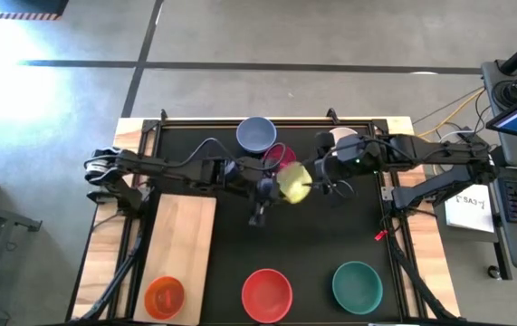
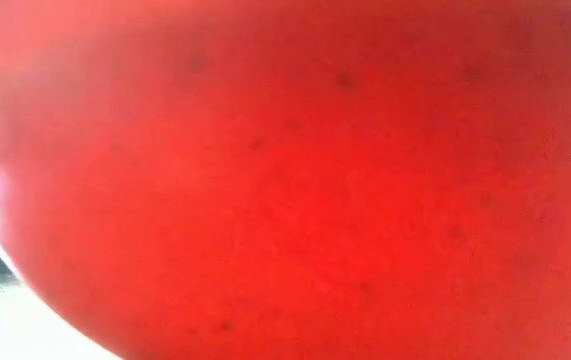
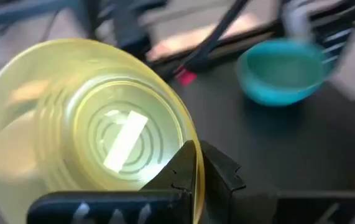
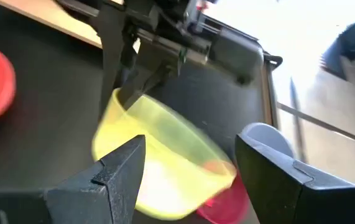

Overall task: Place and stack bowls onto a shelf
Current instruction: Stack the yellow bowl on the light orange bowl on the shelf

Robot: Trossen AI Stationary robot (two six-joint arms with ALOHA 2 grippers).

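Yellow bowl (image 1: 293, 182): raised above mid-surface, rim clenched in left gripper (image 1: 272, 187) fingers. Right gripper (image 1: 323, 172): fingers spread, just beside it. Magenta bowl (image 1: 277, 157): beneath. Shelf (image 1: 186, 244): bears orange bowl (image 1: 165, 296). Red bowl (image 1: 267, 294), teal bowl (image 1: 358, 286): near edge.

The left gripper (image 1: 272, 187) holds a round yellow plastic bowl (image 1: 294, 182) at mid-table, with the right gripper (image 1: 323, 172) just beside it. 1 round orange plastic bowl (image 1: 164, 296) sits on the light wooden shelf board (image 1: 182, 244)
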